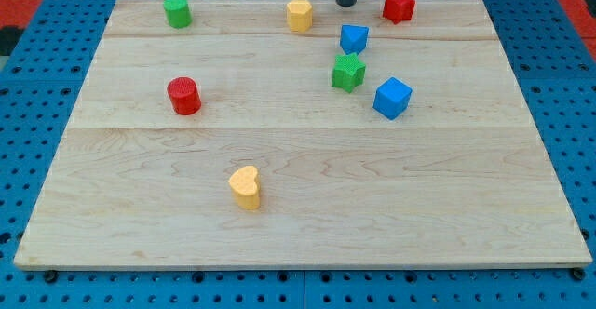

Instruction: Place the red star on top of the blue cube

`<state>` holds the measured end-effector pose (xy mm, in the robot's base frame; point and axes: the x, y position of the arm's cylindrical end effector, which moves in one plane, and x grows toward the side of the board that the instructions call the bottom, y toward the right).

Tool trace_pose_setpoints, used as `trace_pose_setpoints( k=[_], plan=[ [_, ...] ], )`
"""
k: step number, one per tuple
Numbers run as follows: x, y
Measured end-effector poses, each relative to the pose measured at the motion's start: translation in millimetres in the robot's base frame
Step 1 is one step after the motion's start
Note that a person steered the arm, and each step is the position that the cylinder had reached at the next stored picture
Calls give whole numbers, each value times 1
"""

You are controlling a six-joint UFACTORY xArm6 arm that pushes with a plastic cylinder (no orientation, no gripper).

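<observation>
Rod end first: my tip [346, 4] comes down at the view's top edge, resting on the far strip of the bench [298, 207], and it is a plain dark rod with no fingers to stand apart or together. It sits between the yellow block [299, 16] on the view's left and the red star [399, 6] on the view's right, near both but touching neither. Below the tip, toward the view's bottom, is a small blue block [354, 38] — its exact shape is hard to make out. Just below that stands the green star [348, 72], close to the small blue block, though I cannot tell whether they touch. To the view's right of the green star, and a little lower, is the blue cube [392, 98], apart from it. The red star is well apart from the blue cube, up near the view's top edge, with the small blue block lying off to the view's left of both. Farther off, a green cylinder [177, 11] stands at the view's top left, a red cylinder [184, 96] at mid-left, and a yellow heart [245, 187] alone toward the view's bottom.
</observation>
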<state>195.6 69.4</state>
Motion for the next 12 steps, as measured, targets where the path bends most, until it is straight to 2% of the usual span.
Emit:
trace_pose_setpoints(
  k=[2,3,4,6,7,8,9,11,12],
  plan=[
    [-3,20],
    [-4,76],
    [11,86],
    [117,100],
    [125,183],
    [70,205],
    [42,176],
    [70,198],
    [71,152]
  ],
)
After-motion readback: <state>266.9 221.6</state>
